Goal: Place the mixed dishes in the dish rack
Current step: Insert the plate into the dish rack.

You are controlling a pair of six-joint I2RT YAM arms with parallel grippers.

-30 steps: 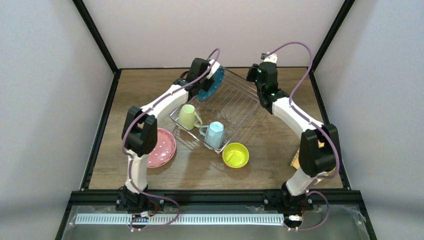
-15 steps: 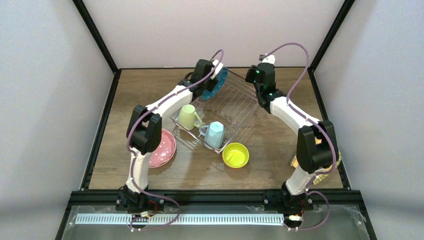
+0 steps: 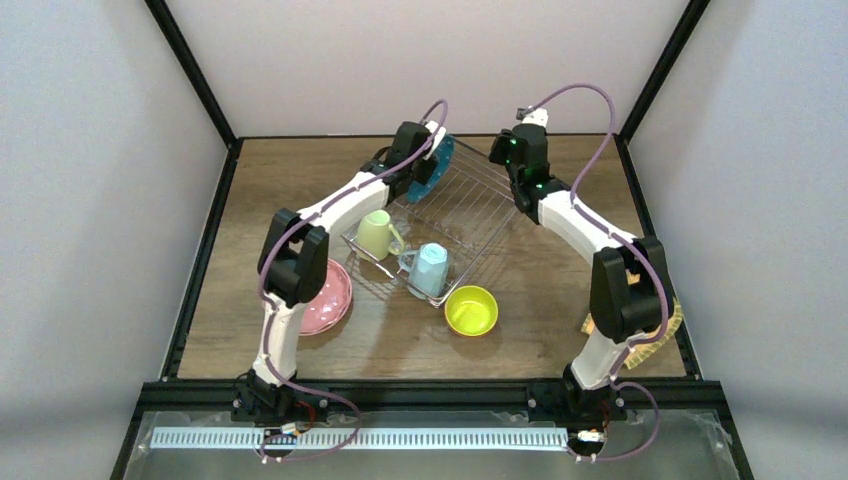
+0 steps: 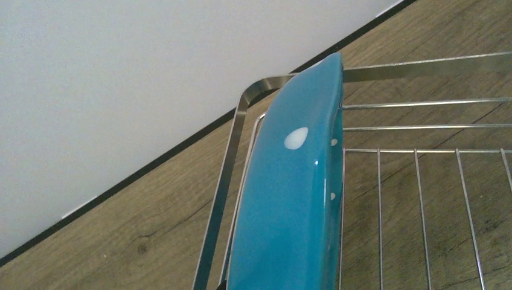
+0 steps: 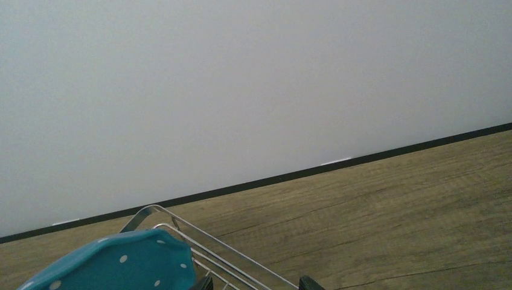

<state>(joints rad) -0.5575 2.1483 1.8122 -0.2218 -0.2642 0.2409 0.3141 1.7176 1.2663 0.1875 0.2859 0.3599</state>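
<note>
text: none could be read in any view | brands, numbers, signs: nothing legible either | closest thing: white dots on the blue dotted plate (image 4: 290,211), which were just a pattern, not writing

A blue dotted plate (image 4: 290,205) stands on edge, leaning slightly, just inside the rounded corner of the wire dish rack (image 4: 422,67). Its white dots show along the rim. Beneath lies the wooden desk (image 4: 121,241), bordered by a black strip (image 4: 151,166) below the white wall (image 4: 151,72).
</note>
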